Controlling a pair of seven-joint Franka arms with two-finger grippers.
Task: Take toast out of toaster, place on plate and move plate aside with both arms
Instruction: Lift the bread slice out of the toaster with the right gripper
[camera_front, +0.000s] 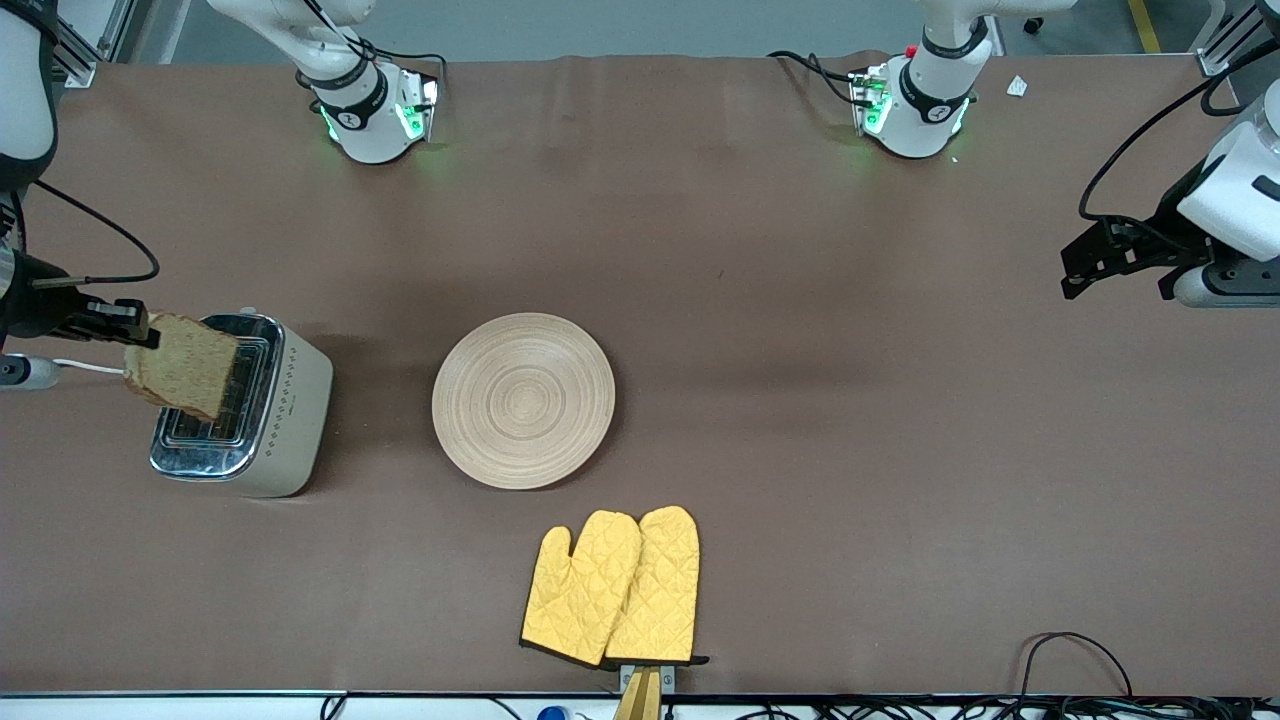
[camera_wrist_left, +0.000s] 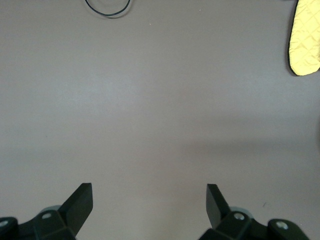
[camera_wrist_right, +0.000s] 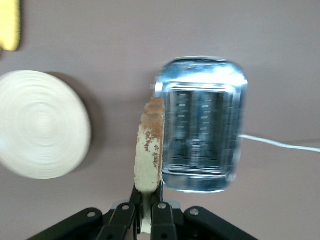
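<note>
Nearby, toaster (camera_front: 243, 405), plate (camera_front: 523, 400), oven mitts (camera_front: 615, 588).

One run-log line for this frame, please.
right gripper: shut on toast, over toaster | left gripper: open, waiting | plate: bare

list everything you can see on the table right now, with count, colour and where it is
toast: 1, brown with darker crust, held in the air over the toaster
toaster: 1, cream body with chrome top, at the right arm's end of the table, slots empty
plate: 1, light wood with ring grain, beside the toaster, toward the table's middle, nothing on it
oven mitts: 2, yellow quilted, side by side, nearer to the front camera than the plate
table: 1, brown surface
right end effector: 1, black, shut on the toast, over the toaster
left end effector: 1, black, open, waiting over bare table at the left arm's end
</note>
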